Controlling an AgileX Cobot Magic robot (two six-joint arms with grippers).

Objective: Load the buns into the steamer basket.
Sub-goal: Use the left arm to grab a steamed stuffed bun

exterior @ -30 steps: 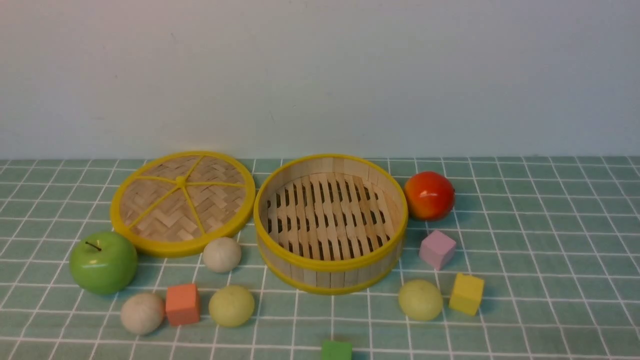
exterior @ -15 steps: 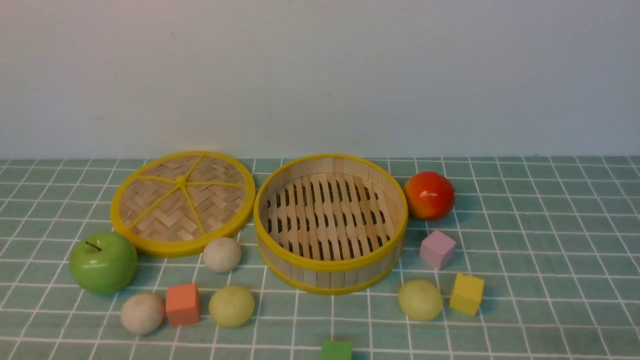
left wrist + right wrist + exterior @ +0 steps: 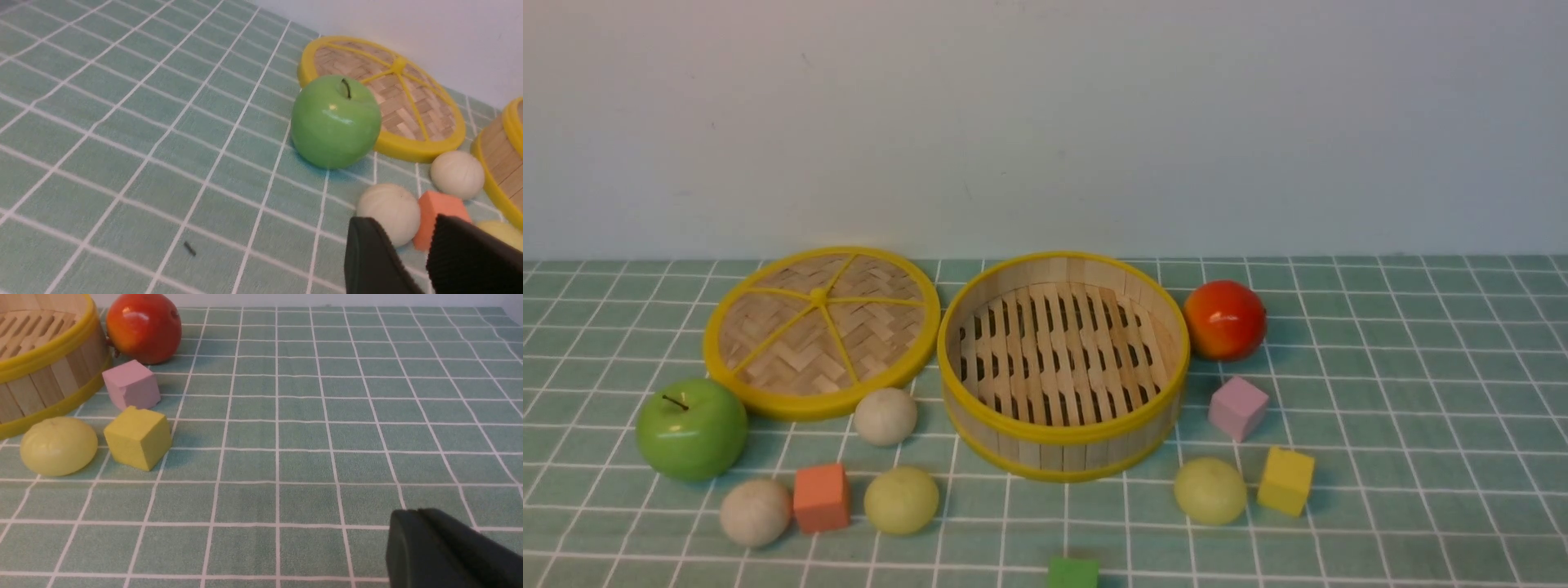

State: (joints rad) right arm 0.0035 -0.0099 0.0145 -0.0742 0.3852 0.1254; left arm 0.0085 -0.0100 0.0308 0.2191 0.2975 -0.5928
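The steamer basket stands empty at the middle of the table. Two off-white buns and one pale yellow-green bun lie to its left front. Another yellow-green bun lies at its right front. No gripper shows in the front view. My left gripper is open and empty, just short of the nearer off-white bun. My right gripper is shut and empty, well off to the right of the yellow-green bun and the basket.
The flat woven lid lies left of the basket, with a green apple in front of it. A red-orange fruit sits right of the basket. Orange, green, pink and yellow cubes lie among the buns.
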